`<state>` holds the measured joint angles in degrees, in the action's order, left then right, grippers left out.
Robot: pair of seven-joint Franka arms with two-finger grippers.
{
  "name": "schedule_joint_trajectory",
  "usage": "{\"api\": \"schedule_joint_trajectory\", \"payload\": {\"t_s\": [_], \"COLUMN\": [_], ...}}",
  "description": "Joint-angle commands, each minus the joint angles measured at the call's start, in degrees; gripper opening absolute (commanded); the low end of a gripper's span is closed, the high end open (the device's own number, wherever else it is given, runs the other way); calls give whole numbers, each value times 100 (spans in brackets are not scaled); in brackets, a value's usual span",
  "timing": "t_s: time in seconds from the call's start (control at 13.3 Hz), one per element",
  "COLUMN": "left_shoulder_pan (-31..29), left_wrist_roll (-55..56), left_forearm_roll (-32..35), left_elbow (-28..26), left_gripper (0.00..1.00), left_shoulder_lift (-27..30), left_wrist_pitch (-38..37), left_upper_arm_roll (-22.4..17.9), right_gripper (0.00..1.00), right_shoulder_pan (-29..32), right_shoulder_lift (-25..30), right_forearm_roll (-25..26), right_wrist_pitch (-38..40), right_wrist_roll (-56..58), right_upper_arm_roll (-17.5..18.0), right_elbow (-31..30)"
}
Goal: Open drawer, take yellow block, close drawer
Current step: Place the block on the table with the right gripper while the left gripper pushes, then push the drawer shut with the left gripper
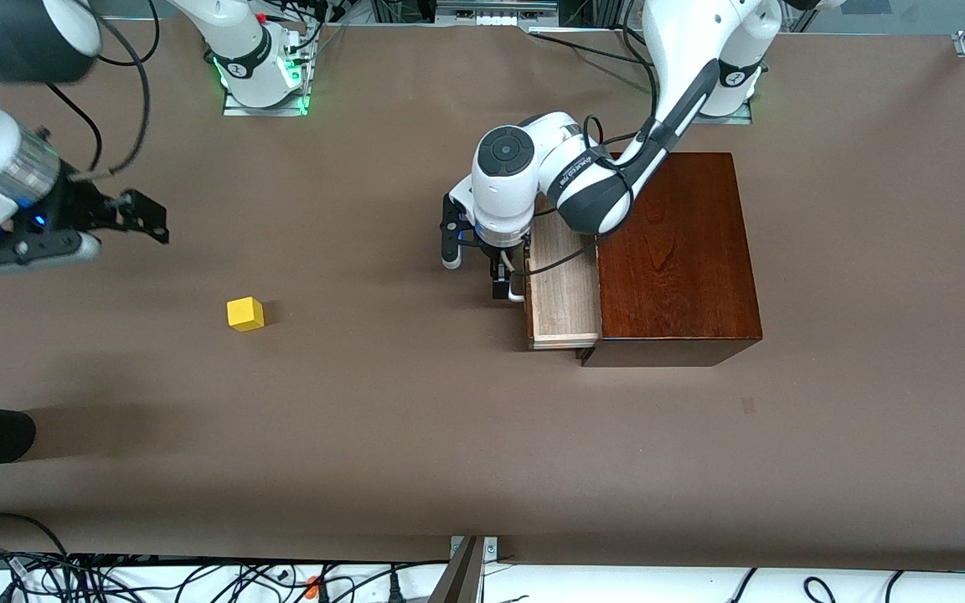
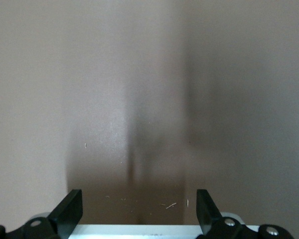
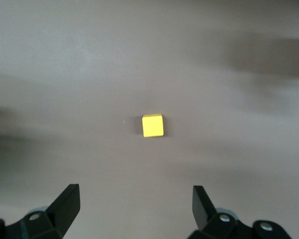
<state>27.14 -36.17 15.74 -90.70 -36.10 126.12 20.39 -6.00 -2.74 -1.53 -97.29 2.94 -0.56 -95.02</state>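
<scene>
A brown desk [image 1: 415,435] carries a small yellow block [image 1: 245,314] at the frame's left-centre and a dark wooden box [image 1: 679,260] right of centre, its drawer [image 1: 562,289] pulled open.

Drawer [image 1: 564,289] right of frame centre: pale wood tray pulled partly out of the dark reddish-brown box [image 1: 675,251], nothing visible inside. Yellow block [image 1: 245,314] left of centre, lower than the drawer: small bright cube, flat on the brown table [image 1: 449,452], well apart from the drawer.
</scene>
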Motion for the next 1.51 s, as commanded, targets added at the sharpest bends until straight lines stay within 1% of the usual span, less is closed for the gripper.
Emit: {"api": "schedule_joint_trajectory", "payload": {"t_s": [0.0,0.53,0.68,0.9,1.13,1.43], "left_shoulder_pan": [-349,-631,-763,-781,-807,-825], "left_wrist_roll": [-504,-478,-487,-487,-478,-461], "left_forearm_roll": [131,131,131,131,131,131], "left_elbow": [70,96,88,88,88,114], "left_gripper": [100,100,100,100,100,100], "left_shoulder_lift": [32,129,120,121,121,216], "left_wrist_pitch": [-543,-1466,-1493,-1529,-1529,-1537], "left_upper_arm_roll": [9,9,0,0,9,9], "right_gripper": [100,100,100,100,100,100], "right_shoulder_pan": [47,134,134,143,143,143], "right_shoulder_lift": [-174,-183,-200,-200,-200,-262], "right_forearm_roll": [-110,-84,-58,-49,100,39], "right_wrist_pitch": [850,913,913,878,817,658], "right_wrist_roll": [-206,-189,-224,-259,-241,-180], "right_upper_arm_roll": [82,3,3,-5,-5,-5], "right_elbow": [931,924,942,942,951,951]}}
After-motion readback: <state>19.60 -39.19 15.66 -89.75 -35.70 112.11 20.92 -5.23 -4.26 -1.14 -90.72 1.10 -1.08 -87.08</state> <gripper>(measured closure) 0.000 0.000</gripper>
